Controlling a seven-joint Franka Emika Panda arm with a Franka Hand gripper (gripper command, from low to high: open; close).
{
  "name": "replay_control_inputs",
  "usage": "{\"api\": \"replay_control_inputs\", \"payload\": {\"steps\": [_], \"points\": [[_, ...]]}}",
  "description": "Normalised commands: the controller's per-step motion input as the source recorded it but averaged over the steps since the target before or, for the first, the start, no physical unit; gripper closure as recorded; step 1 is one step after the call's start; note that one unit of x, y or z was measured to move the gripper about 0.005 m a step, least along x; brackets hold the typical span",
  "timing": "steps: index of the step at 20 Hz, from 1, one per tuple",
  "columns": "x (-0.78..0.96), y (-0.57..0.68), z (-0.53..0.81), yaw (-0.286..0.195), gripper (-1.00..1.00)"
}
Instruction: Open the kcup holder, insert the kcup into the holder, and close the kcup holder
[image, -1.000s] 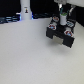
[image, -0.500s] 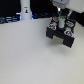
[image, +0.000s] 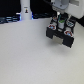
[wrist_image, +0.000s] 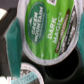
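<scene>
Green foil fills my wrist view: the kcup (wrist_image: 47, 31) sits clamped between my jaws (image: 59, 22), directly above the kcup holder (image: 62, 34). That black holder rests on the white bench (image: 27, 57), with a white post (image: 24, 11) well apart from it.

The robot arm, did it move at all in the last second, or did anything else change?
Yes, the arm moved down. The gripper is now lower over the kcup holder at the exterior view's right. The wrist view shows a green-topped kcup up close; whether the gripper has let it go, I cannot tell. The tall white post and the white table stayed as they were.
</scene>
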Motion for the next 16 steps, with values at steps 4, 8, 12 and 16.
{"api": "replay_control_inputs", "payload": {"steps": [4, 8, 12, 16], "points": [[0.11, 0.13, -0.08, 0.031, 1.0], [0.11, 0.18, 0.07, 0.058, -1.0], [0.15, 0.11, 0.31, 0.106, -1.0], [0.19, 0.04, 0.4, 0.101, -1.0]]}}
